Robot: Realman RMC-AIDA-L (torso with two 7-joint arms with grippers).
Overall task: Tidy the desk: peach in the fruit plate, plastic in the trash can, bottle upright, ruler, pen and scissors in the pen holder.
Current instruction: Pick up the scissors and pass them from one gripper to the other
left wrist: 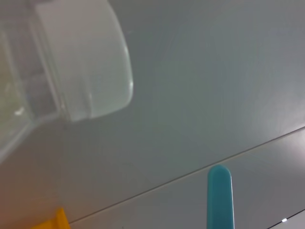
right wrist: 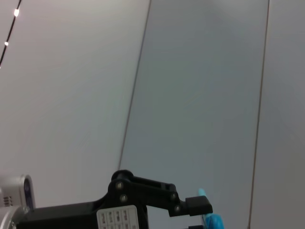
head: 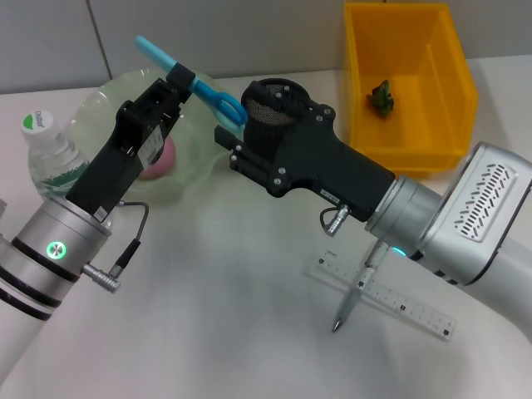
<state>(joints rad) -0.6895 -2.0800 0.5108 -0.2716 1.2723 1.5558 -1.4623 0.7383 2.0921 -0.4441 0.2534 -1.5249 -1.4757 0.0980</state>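
The yellow trash can (head: pixel 432 100) sits at the far right of the desk (head: pixel 233 332) with a small green piece of plastic (head: pixel 381 97) already inside, and the pale green fruit plate (head: pixel 104 104) at the far left holds the pink peach (head: pixel 162 158), partly screened by the left arm; beside the plate the bottle (head: pixel 50 154) stands upright with its cap on top. So the step in hand appears to be the scissors: the left gripper (head: pixel 184 79) is clenched on the blue scissors (head: pixel 195 79), holding them in the air just beside the black mesh pen holder (head: pixel 274 104), blade end raised away and the handle loops toward the holder. The right gripper (head: pixel 237 150) is up in the air at the handle loops, seemingly about to take them, though its fingers are hidden behind its own body and I cannot tell whether it grips. The next move likely calls for closing the right gripper on the scissors' handles before the left lets go. The clear ruler (head: pixel 391 299) and the pen (head: pixel 357 291) lying across it are still flat on the desk near the right arm. The left wrist view shows only a blade tip and a blurred translucent shape; the holder's base is hidden
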